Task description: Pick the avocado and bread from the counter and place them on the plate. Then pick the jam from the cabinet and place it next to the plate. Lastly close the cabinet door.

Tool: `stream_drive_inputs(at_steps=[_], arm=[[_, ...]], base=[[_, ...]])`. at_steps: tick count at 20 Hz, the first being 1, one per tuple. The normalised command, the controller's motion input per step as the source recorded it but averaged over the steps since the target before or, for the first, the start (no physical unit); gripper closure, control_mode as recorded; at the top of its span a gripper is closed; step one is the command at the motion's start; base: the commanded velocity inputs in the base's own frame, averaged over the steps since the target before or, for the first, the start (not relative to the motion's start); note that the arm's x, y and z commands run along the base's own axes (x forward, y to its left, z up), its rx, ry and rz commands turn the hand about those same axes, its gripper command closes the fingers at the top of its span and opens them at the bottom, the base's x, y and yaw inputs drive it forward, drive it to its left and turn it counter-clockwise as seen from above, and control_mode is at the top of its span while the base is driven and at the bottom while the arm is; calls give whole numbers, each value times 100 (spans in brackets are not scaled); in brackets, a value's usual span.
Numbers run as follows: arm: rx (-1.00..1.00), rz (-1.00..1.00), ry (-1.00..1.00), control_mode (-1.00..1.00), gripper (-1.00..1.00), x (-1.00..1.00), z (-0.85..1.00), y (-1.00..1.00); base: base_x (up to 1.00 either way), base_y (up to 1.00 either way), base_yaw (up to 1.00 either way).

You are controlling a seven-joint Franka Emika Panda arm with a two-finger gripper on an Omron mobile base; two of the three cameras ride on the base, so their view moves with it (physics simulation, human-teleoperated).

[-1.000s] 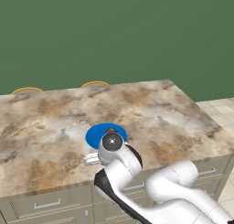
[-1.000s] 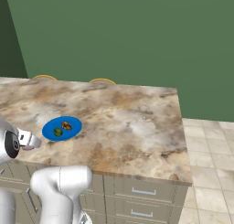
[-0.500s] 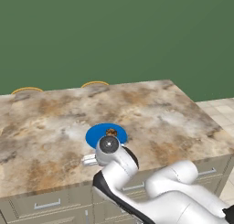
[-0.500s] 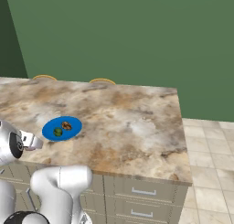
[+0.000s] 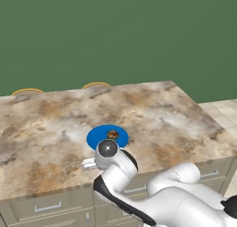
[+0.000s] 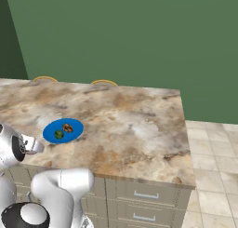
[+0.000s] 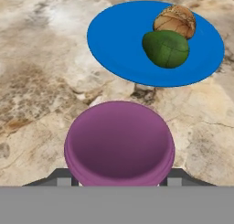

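The blue plate (image 7: 114, 40) lies on the marbled counter (image 5: 152, 115), with the dark green avocado (image 7: 166, 49) and the tan bread (image 7: 175, 20) side by side on it. From the right base view, the plate (image 6: 74, 131) carries the avocado (image 6: 58, 134) and bread (image 6: 68, 127). My gripper (image 7: 119, 173) is shut on the jam (image 7: 119, 143), whose round purple top sits between the fingertips, just short of the plate's near edge. The gripper (image 5: 88, 164) hovers over the counter's front edge. The cabinet and its door are out of view.
Beige drawers (image 6: 146, 194) with silver handles run under the counter. Two yellow rounded seat backs (image 5: 96, 85) peek over its far edge before a green wall. Bare stone stretches right of the plate (image 5: 98, 137). Tiled floor (image 6: 209, 143) lies to the right.
The hand has shifted only slightly near the plate's front edge, still holding the jam. Plate, avocado and bread have not moved.
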Motion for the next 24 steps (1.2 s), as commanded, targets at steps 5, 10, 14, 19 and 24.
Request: stream_drive_inputs(at_steps=[5, 10, 14, 19, 24], arm=[[0, 0, 0, -100, 100, 1, -11, 2], [0, 0, 0, -100, 100, 4, -3, 0], [0, 0, 0, -100, 100, 4, 0, 0], [0, 0, 0, -100, 100, 2, 0, 0], [0, 0, -1, -100, 100, 6, -4, 0]], base=[[0, 0, 0], [0, 0, 0], [0, 0, 0], [0, 0, 0], [0, 0, 0]])
